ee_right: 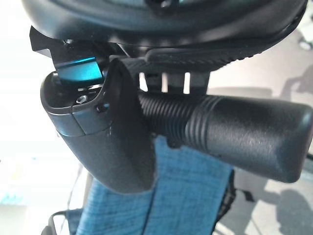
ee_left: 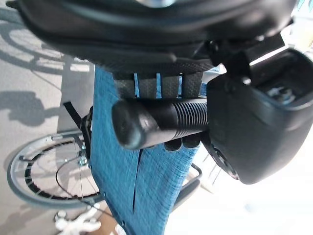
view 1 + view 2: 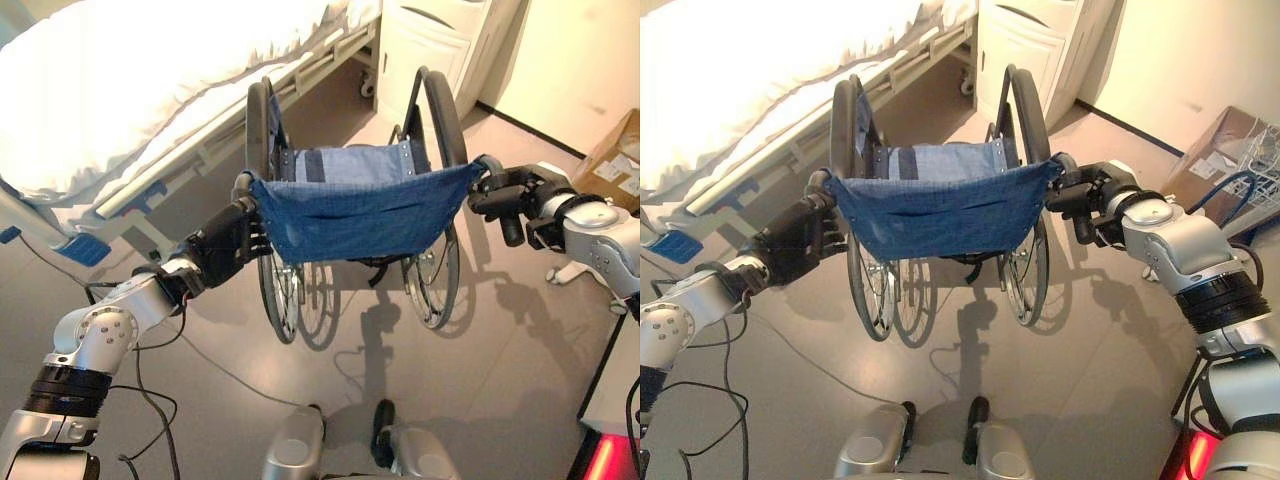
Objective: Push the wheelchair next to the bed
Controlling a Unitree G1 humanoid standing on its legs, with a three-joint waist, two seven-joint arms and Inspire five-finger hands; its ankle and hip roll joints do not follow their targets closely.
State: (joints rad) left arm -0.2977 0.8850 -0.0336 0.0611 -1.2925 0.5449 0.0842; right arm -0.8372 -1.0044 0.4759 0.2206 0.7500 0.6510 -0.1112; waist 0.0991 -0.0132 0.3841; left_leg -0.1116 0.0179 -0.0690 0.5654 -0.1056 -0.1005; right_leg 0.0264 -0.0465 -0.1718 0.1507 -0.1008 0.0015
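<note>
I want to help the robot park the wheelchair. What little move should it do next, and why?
Probably a short, gentle push forward, steering a bit to its right. Both the left hand and the right hand are curled round the wheelchair push handles, so the grip looks ready, and the bed lies ahead on the left with bare floor between them.

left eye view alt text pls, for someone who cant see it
Both robot hands grip the push handles of a blue-backed wheelchair, left hand and right hand curled round them. A white-sheeted bed stands ahead on the left, a white cabinet beyond.
</note>
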